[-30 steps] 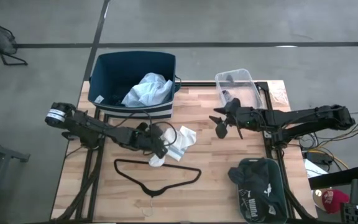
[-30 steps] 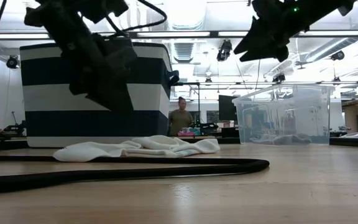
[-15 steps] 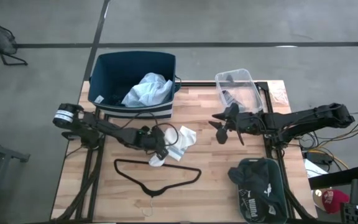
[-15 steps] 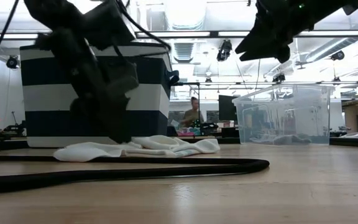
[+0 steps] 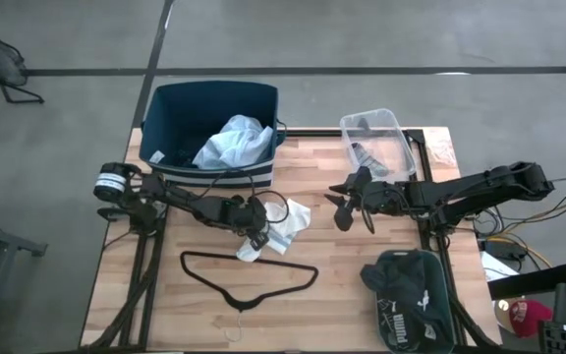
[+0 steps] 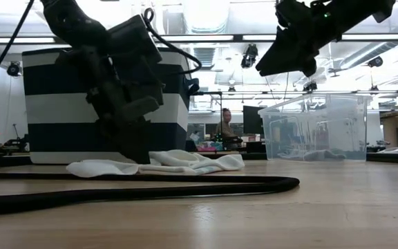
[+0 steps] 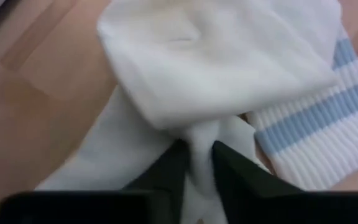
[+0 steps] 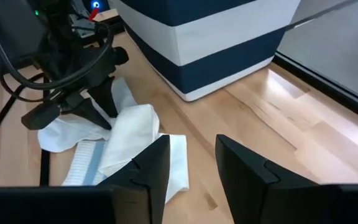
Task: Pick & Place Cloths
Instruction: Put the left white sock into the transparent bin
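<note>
The left hand (image 5: 257,234) had dropped onto the white cloths (image 5: 281,228) on the counter (image 5: 342,261), fingers pinching a fold; right hand (image 5: 347,205), fingers apart, had neared. Lift straight, gather trailing fabric.

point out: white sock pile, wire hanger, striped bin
white sock pile (image 5: 285,222), high view, on the upper flat fold.
wire hanger (image 5: 249,287), high view, on its lower bar near the hook.
striped bin (image 6: 54,107), low view, on the white band of its front wall.
</note>
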